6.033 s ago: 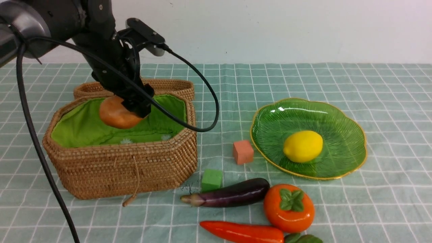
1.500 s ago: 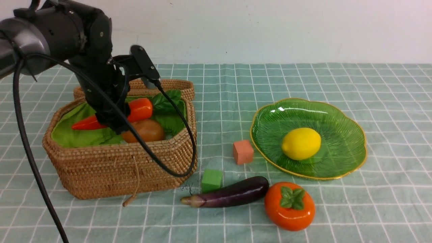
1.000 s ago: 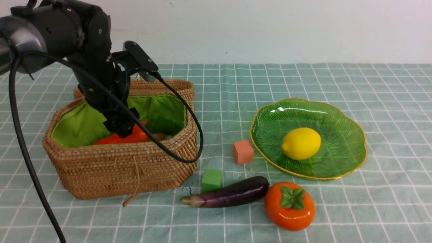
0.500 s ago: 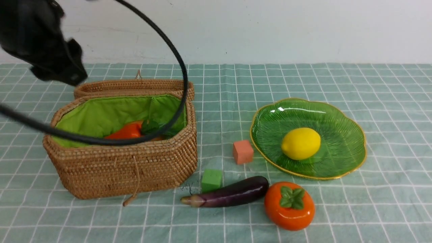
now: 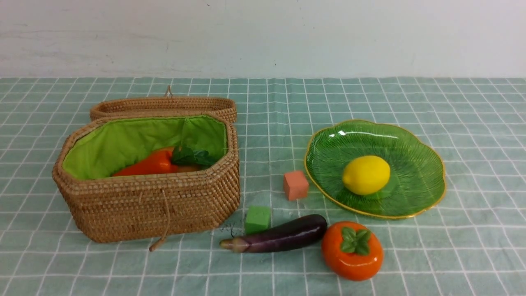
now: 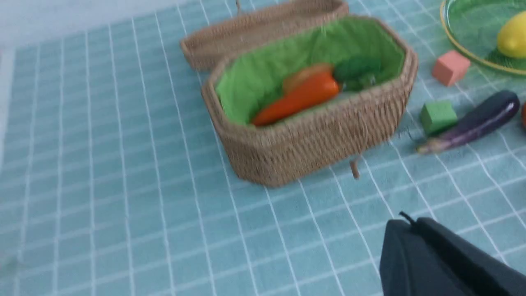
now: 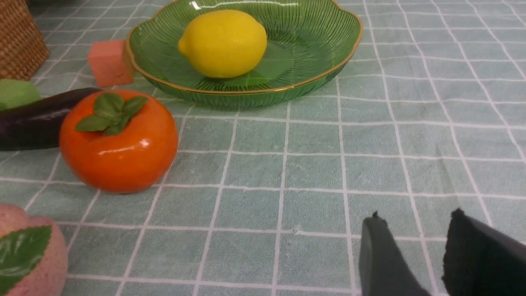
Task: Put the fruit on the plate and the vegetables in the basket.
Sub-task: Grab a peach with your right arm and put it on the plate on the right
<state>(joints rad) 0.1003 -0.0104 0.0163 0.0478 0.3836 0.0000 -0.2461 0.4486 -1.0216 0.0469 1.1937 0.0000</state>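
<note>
Wicker basket [image 5: 144, 205] with the carrot [image 5: 150, 164] inside sits well ahead of the left jaws, which are clenched on nothing. The right jaws hang parted and empty over the tabletop [image 7: 312, 164]; the peach [image 7: 28, 255] lies close by, persimmon [image 7: 119, 142] and eggplant [image 7: 33, 123] ahead, the lemon [image 7: 224, 43] farther off on the plate [image 7: 320, 41].

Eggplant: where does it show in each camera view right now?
Front view: eggplant lying between green cube and persimmon.
Left wrist view: eggplant beside the green cube, near the basket.
Right wrist view: only its thick end, behind the persimmon.
Shared landmark: the green cube, next to it in all three.
</note>
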